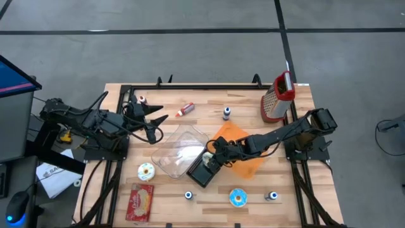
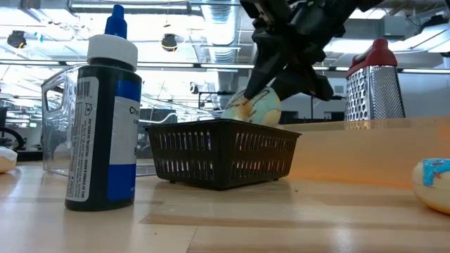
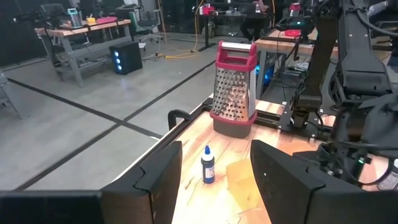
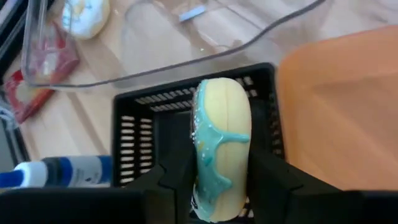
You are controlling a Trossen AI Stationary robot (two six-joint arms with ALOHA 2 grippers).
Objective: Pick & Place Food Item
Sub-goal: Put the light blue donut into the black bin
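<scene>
A pale donut with teal icing [image 4: 221, 155] stands on edge between the fingers of my right gripper [image 4: 221, 186], just above the black mesh basket [image 4: 134, 124]. In the high view my right gripper [image 1: 212, 152] reaches in from the table's right over the basket [image 1: 202, 171]. The low view shows the donut [image 2: 253, 107] with its lower edge level with the basket's rim [image 2: 221, 126]. My left gripper [image 1: 152, 121] hovers open over the table's left side, with nothing between its fingers [image 3: 158, 180]. My right gripper pinches the donut between its two fingers, one on the iced face [image 4: 200, 168] and one on the plain face [image 4: 247, 168]. The fingers slant down from the table's right. The donut stands on edge over the basket; I cannot tell whether it touches the basket.
A clear plastic container [image 1: 180, 149] lies beside the basket, and an orange mat [image 1: 243, 158] lies under my right arm. A red-topped grater [image 1: 277, 98] stands far right. Other donuts [image 1: 146, 171] [image 1: 238, 197], small bottles [image 1: 226, 114] [image 1: 188, 195] and a red packet [image 1: 140, 202] are scattered about.
</scene>
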